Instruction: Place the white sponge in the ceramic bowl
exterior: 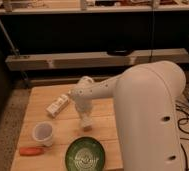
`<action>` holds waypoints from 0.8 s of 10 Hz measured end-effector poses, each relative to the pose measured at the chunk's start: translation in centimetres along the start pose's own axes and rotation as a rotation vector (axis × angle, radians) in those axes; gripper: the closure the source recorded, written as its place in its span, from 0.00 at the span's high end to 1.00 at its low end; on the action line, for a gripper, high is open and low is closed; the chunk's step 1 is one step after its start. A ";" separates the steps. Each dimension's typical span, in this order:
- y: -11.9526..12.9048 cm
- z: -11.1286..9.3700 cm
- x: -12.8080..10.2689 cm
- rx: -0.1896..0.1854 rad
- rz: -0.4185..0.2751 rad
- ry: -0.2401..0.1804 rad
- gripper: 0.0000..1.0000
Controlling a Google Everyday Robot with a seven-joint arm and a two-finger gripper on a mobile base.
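My gripper point(85, 116) points down over the middle of the wooden table point(63, 125), at the end of the white arm point(103, 90). It is shut on the white sponge point(86, 122), a small off-white block at its tip, just above the table top. The green ceramic bowl point(86, 155) with a pale line pattern sits at the table's front edge, directly in front of the sponge and a short way from it. The bowl holds nothing.
A white plastic cup point(43, 134) stands left of the bowl. An orange carrot point(31, 150) lies at the front left. A white labelled bottle point(58, 106) lies left of the gripper. My large white body point(153, 125) covers the table's right side. Shelves stand behind.
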 end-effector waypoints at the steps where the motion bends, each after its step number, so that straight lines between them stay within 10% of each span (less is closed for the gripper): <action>1: -0.3 -0.3 -0.3 -0.003 -0.005 0.001 0.28; 8: -2.8 -4.1 -4.7 -0.023 -0.035 0.002 0.28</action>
